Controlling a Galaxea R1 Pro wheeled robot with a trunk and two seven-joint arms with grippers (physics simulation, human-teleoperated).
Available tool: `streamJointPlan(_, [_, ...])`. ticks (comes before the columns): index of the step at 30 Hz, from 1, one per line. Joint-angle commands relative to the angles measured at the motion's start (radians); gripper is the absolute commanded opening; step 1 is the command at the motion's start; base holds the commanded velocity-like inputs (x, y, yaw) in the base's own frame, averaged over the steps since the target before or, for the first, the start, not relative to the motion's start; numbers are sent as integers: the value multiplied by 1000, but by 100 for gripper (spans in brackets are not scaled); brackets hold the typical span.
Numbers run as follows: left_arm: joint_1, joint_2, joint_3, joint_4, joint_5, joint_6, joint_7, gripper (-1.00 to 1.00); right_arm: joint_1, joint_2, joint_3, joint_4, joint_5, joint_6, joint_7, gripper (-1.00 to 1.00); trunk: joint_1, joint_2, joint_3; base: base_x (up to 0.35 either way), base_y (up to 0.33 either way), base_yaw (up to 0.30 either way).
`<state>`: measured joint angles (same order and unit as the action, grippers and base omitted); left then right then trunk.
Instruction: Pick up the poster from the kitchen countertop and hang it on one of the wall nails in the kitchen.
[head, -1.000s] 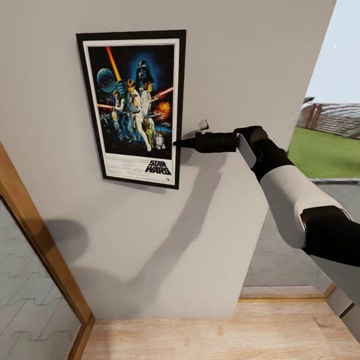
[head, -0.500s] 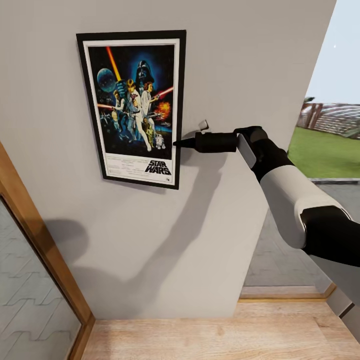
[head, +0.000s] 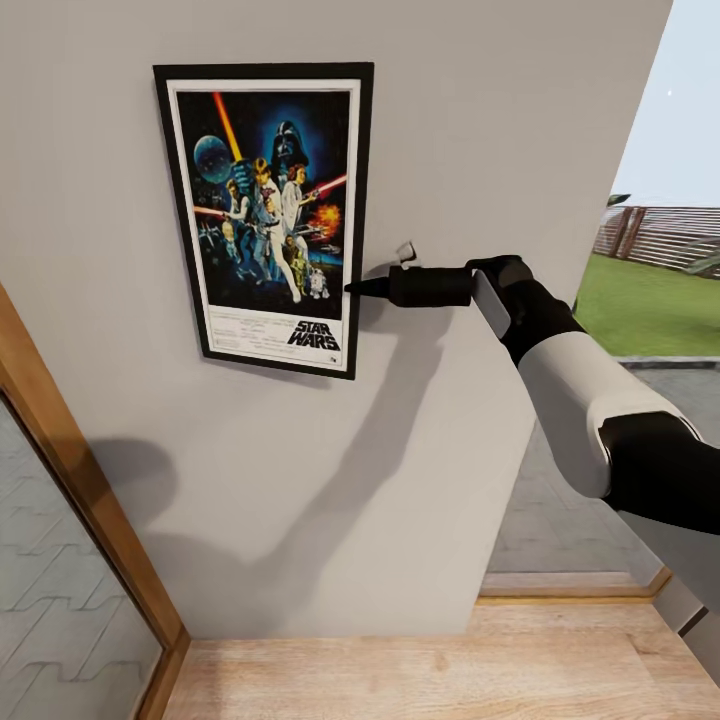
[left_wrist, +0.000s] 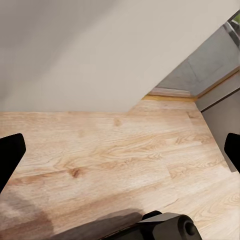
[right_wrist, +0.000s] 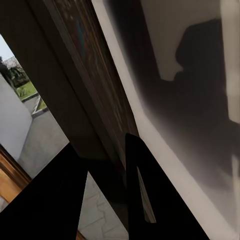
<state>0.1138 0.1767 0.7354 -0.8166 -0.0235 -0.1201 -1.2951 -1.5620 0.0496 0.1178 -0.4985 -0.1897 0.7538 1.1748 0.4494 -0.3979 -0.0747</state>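
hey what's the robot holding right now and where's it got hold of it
The right gripper pinches the poster by its right edge, low on the frame, close to the wall. The left gripper holds nothing.

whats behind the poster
The grey wall is behind the poster, which is held at an angle, a little off it. Any nail there is covered. The right gripper grips its right edge.

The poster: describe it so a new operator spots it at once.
In front of the plain grey wall ahead, up and left of the right gripper, is the poster. It is upright, black-framed, with a white border, dark blue artwork and a "Star Wars" title, the wall's one picture.
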Motion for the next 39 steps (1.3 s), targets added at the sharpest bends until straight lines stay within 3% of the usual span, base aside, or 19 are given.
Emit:
streamJointPlan(1, [0, 0, 1, -1, -3, -10, -1, 100, -1, -1, 3, 0, -8, 7, -1, -100, 1, -2, -2, 0, 0, 0])
streamJointPlan(14, [0, 1, 1, 0, -3, -10, -1, 100, -1, -1, 3, -2, -7, 10, -1, -100, 1, -2, -2, 5, 0, 0])
streamJointPlan(25, [0, 6, 2, 2, -3, -10, -1, 100, -1, -1, 3, 0, -75, 1, -3, -100, 1, -2, -2, 58, 0, 0])
streamJointPlan(26, [0, 6, 2, 2, -3, -10, -1, 100, -1, -1, 3, 2, -76, 0, -4, 100, 1, -2, -2, 6, 0, 0])
streamJointPlan(39, [0, 6, 2, 2, -3, -10, -1, 100, -1, 0, 5, 6, -78, -2, -10, 100, 1, -2, -2, 1, 0, 0])
